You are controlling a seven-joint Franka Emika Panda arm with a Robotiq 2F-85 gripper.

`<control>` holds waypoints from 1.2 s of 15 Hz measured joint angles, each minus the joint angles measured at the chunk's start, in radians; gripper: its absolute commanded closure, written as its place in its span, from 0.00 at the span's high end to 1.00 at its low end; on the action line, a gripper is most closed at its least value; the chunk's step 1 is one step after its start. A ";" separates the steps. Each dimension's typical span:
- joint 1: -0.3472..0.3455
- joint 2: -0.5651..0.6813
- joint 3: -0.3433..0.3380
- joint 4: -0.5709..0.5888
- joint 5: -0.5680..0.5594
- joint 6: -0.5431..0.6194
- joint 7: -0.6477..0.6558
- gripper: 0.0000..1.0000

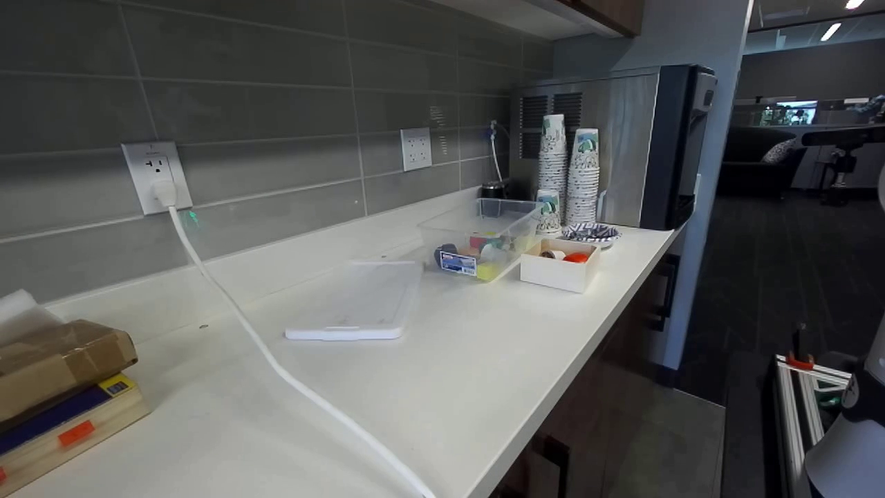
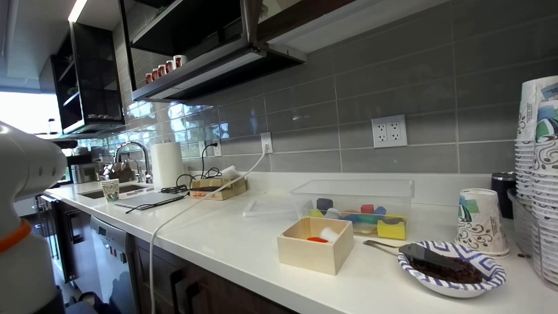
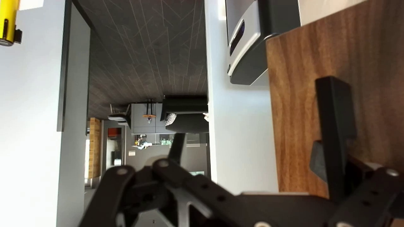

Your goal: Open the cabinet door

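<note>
The wooden cabinet door (image 3: 296, 94) fills the right of the wrist view, which stands upside down. A black bar handle (image 3: 329, 126) is fixed on it. My gripper (image 3: 248, 153) is open at the bottom, its fingers far apart. One finger (image 3: 178, 145) stands left of the door's edge. The other fingertip (image 3: 318, 160), grey, shows beside the handle and seems to pass behind it; whether it touches is unclear. Part of the upper cabinet shows in both exterior views (image 1: 612, 12) (image 2: 301, 17). The gripper is outside both exterior views. I cannot tell whether the door is ajar.
The ice machine (image 3: 252, 41) stands below the door, beside a pale wall (image 3: 243, 126). My arm (image 2: 30, 174) is at the counter's front. The counter (image 2: 244, 244) bears a clear bin (image 2: 353, 192), a wooden box (image 2: 309, 257), a bowl (image 2: 440, 288) and cup stacks (image 1: 583, 187).
</note>
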 measured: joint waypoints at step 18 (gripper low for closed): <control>0.033 -0.144 0.028 -0.134 -0.170 -0.024 0.072 1.00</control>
